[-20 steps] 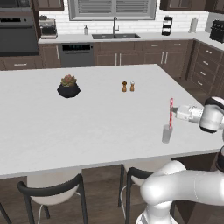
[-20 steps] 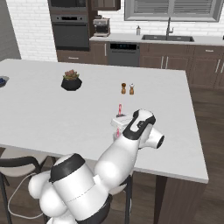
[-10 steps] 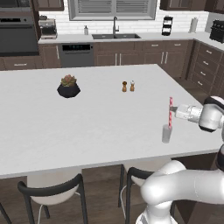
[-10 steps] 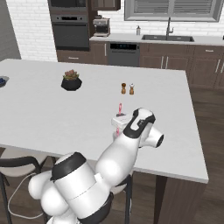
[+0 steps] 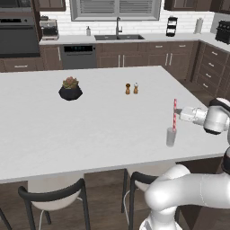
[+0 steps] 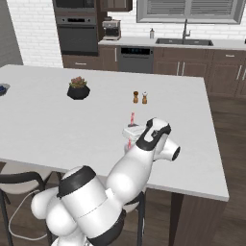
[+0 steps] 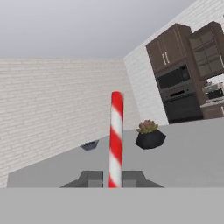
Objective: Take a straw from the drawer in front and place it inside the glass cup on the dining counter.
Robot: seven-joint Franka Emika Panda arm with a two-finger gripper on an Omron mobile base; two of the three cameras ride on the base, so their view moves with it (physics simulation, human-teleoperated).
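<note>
When you check the left base view, you find the gripper reaching in from the right over the dining counter, with its jaws clamped on the straw. You see the striped straw held upright, its lower end at the rim of the glass cup, which stands near the counter's front right edge. A dark pot with a succulent sits well to the left, and two small shakers stand side by side near the middle of the top. Two black-framed chairs are tucked under the near edge.

From the right base view, you see the straw rising just behind the gripper; the lower part of the straw shows below the gripper, at the pale cup. The shakers stand beyond it, and the potted succulent lies further left on the counter.

Through the hand view, you see the straw standing straight up between the two dark fingertips, which press against it from either side. The potted succulent sits beyond it, with a small dark bowl further off at the counter's far side.
</note>
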